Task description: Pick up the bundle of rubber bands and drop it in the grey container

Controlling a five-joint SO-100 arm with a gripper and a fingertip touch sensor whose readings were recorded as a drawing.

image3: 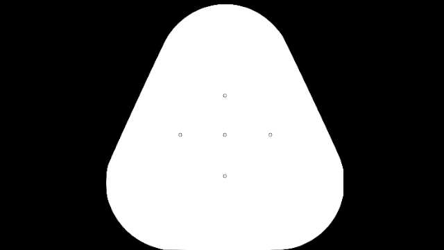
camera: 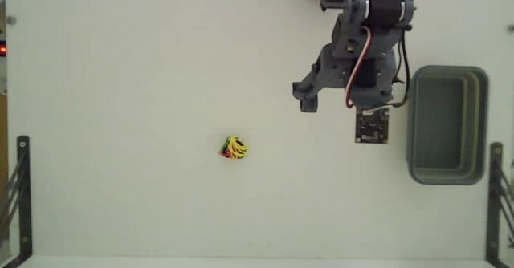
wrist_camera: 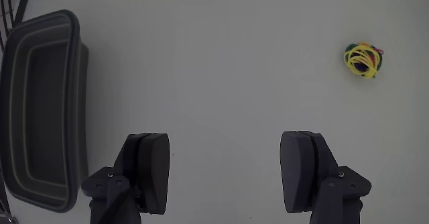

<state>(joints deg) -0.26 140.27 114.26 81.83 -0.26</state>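
1. Fixed view: the bundle of rubber bands [camera: 234, 148], a knotty yellow clump with red and green bits, lies alone on the matte white desk [camera: 120, 99]. The grey container [camera: 447, 124], a thick-rimmed rounded tub, sits at right with a bare hollow. A black circuit board [camera: 372, 125] hangs from the arm between them.
2. Wrist view: the claw [wrist_camera: 230, 172] stands spread wide, holding nothing; bundle [wrist_camera: 362, 59] upper right, container [wrist_camera: 41, 110] left.
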